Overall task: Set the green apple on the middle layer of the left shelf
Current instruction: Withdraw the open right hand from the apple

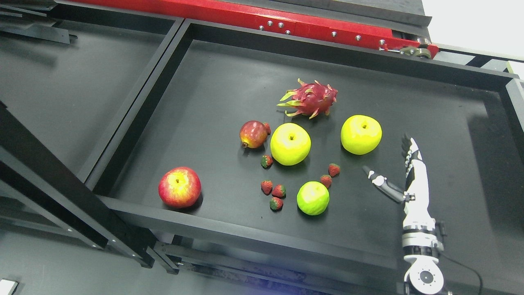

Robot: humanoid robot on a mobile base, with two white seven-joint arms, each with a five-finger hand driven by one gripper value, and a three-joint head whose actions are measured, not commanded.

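A small green apple [313, 198] lies near the front rim of the right black tray [229, 229]. Two larger yellow-green apples lie behind it, one in the middle [290, 144] and one to the right [361, 134]. My right hand [399, 170] comes in from the lower right. It hovers over the tray to the right of the green apple and in front of the right yellow-green apple. Its fingers are stretched out, the thumb is spread to the left, and it holds nothing. The left arm is out of view.
A red apple [179, 187] sits at the tray's front left corner. A pomegranate [254, 134], a dragon fruit [311, 99] and several strawberries [279, 191] lie around the apples. A second black tray [82, 82] is on the left, behind a black frame bar [61, 192].
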